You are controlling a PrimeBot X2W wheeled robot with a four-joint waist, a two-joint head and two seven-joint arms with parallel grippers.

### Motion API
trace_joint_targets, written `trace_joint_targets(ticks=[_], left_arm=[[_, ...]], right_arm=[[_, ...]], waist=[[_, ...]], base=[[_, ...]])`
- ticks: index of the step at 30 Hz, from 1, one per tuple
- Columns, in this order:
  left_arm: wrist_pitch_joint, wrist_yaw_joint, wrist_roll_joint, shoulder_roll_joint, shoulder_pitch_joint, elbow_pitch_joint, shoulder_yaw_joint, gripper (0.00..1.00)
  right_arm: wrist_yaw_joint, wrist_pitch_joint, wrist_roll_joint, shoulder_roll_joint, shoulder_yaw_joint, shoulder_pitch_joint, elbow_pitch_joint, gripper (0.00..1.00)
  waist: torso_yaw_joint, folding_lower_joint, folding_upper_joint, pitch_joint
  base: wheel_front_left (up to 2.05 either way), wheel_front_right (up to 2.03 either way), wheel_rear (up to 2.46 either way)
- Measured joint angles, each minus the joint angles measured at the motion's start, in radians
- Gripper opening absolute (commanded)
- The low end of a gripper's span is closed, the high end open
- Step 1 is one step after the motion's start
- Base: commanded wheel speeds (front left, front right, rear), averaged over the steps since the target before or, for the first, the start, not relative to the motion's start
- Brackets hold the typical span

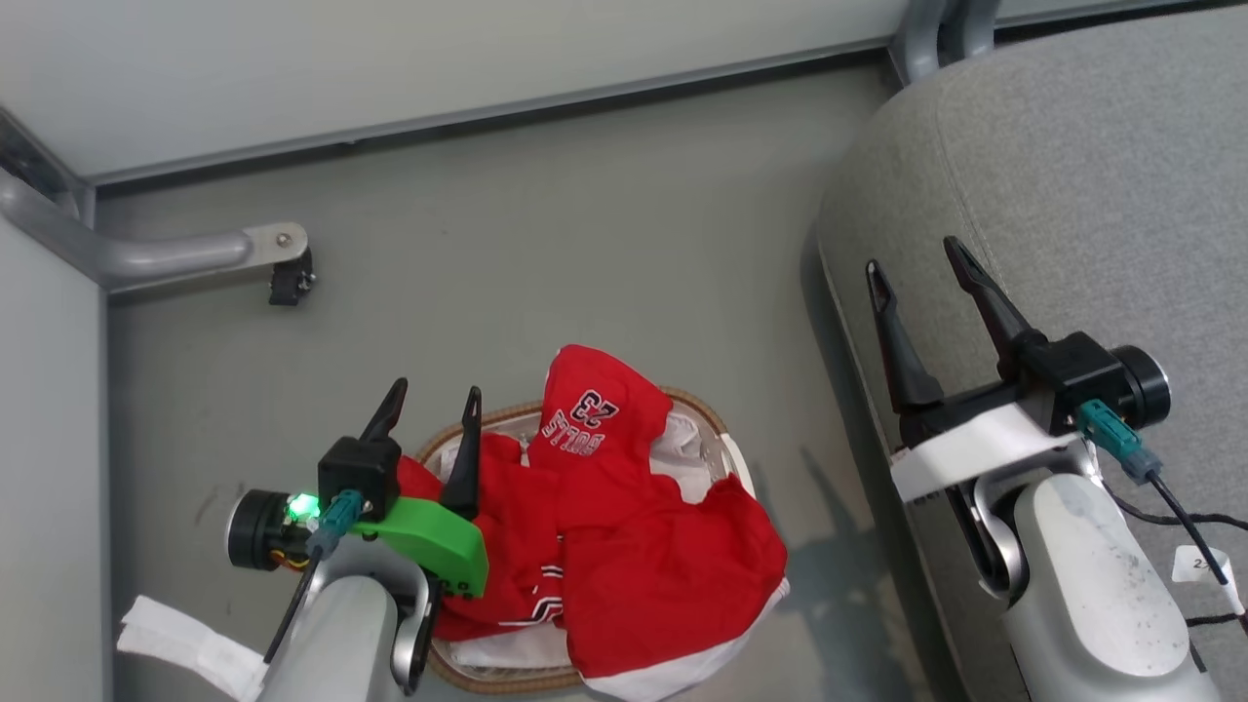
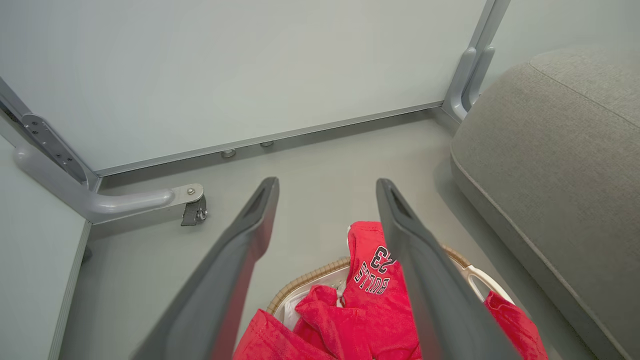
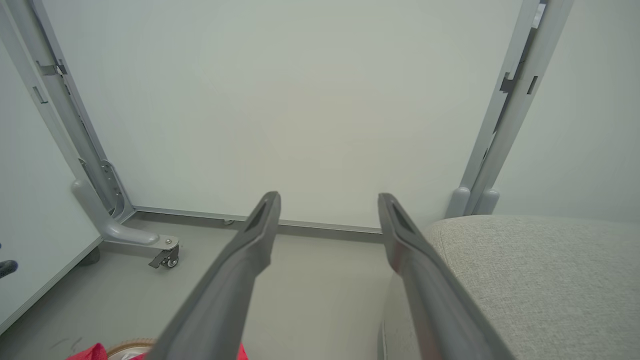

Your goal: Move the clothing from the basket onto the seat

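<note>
My left claw (image 1: 437,387) hangs released over the left side of the basket (image 1: 704,407), grasping nothing. The red clothing (image 1: 624,526) lies heaped in that basket on the floor. My right claw (image 1: 911,253), also released, hovers over the seat (image 1: 1072,175) edge, farther right.

Agape: left tool (image 1: 437,387), right tool (image 1: 910,253).

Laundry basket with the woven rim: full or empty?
Full: bright red white-trimmed sports garments heap in the white brown-rimmed plastic basket, one drooping over its edge.
</note>
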Motion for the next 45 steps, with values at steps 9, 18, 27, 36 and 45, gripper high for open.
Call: trace_joint_targets(ticks=[9, 18, 27, 36, 45], left_arm=[[0.000, -0.001, 0.066, -0.001, -0.119, 0.107, -0.002, 1.00], [0.000, 0.033, 0.124, 0.026, -0.218, 0.272, -0.008, 1.00], [0.000, 0.078, 0.158, 0.042, -0.328, 0.552, -0.029, 1.00], [0.090, 0.132, 0.165, 0.047, -0.420, 0.701, -0.049, 1.00], [0.144, 0.134, 0.190, 0.073, -0.454, 0.721, -0.095, 1.00]], right_arm=[[0.000, -0.001, 0.018, 0.009, 0.035, -0.089, -0.069, 1.00], [0.000, -0.001, 0.088, 0.011, 0.078, -0.136, -0.105, 1.00], [0.000, -0.001, 0.132, 0.011, 0.100, -0.157, -0.112, 1.00], [0.000, -0.001, 0.160, 0.011, 0.113, -0.162, -0.115, 1.00], [0.000, -0.001, 0.185, 0.011, 0.129, -0.175, -0.126, 1.00]], waist=[[-0.048, 0.0001, 0.0001, 0.159], [-0.101, 0.0001, 0.0001, 0.304], [-0.153, 0.0001, 0.0001, 0.417], [-0.193, 0.0001, 0.0000, 0.487], [-0.223, 0.0000, 0.0001, 0.527]], base=[[0.00, 0.00, 0.00], [0.00, 0.00, 0.00], [0.00, 0.00, 0.00], [0.00, 0.00, 0.00], [0.00, 0.00, 0.00]])
